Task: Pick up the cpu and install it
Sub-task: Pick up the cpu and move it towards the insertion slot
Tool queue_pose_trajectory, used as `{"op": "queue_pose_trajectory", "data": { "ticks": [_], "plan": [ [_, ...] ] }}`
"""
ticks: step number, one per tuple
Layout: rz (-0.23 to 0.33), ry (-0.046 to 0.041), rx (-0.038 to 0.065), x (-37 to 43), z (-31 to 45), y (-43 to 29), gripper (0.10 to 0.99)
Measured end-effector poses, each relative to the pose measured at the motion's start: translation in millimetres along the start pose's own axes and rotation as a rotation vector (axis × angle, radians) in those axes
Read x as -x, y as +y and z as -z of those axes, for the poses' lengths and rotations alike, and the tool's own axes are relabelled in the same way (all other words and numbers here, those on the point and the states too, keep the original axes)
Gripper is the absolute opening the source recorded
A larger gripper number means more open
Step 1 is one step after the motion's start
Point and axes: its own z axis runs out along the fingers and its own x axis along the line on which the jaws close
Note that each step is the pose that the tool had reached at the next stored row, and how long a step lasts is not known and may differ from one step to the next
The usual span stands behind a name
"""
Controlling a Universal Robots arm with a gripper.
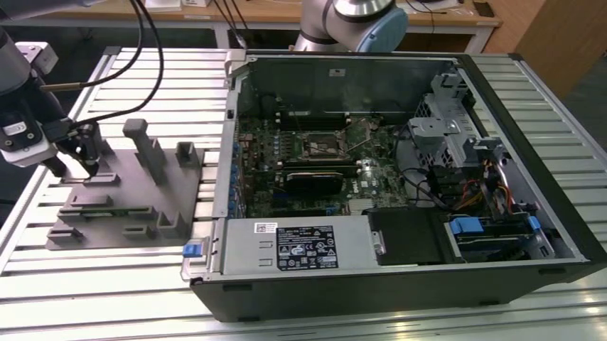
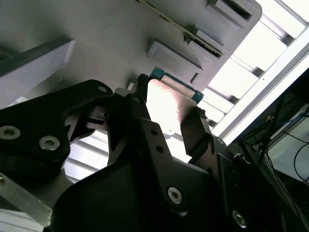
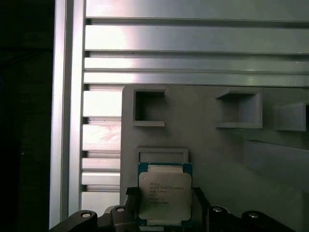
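Jaws are closed on the cpu (image 3: 165, 193), with one finger (image 2: 192, 134) on each of two opposite edges. I read that as an edge grip, so the metal top and the underside stay untouched.

The cpu sits between my fingers over the grey fixture tray (image 1: 124, 206) at the exterior view's left. It is well apart from the open computer case (image 1: 399, 291) on the exterior view's right. The tray lies on the slatted desk (image 1: 85, 291). It has shaped pockets and posts, probably to keep each part at a known pose.

Just beside the cpu in the first wrist view is an empty square recess (image 3: 161, 155). The chip is lifted clear of the tray.

The case lies on its side with the panel off and the board facing up. What looks like the socket (image 1: 318, 147) is open from above.

Cpu look:
- small flat square
- pale silvery lid with fine dark print
- thin teal board rim around the lid
- lid glares pale in the second wrist view
- no bend or damage visible
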Motion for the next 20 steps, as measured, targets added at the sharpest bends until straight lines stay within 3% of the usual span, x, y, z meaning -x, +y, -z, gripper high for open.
{"op": "queue_pose_trajectory", "data": {
  "ticks": [20],
  "plan": [
    [0.0,0.0,0.0,0.1,22.8,0.8,0.529]
  ]
}}
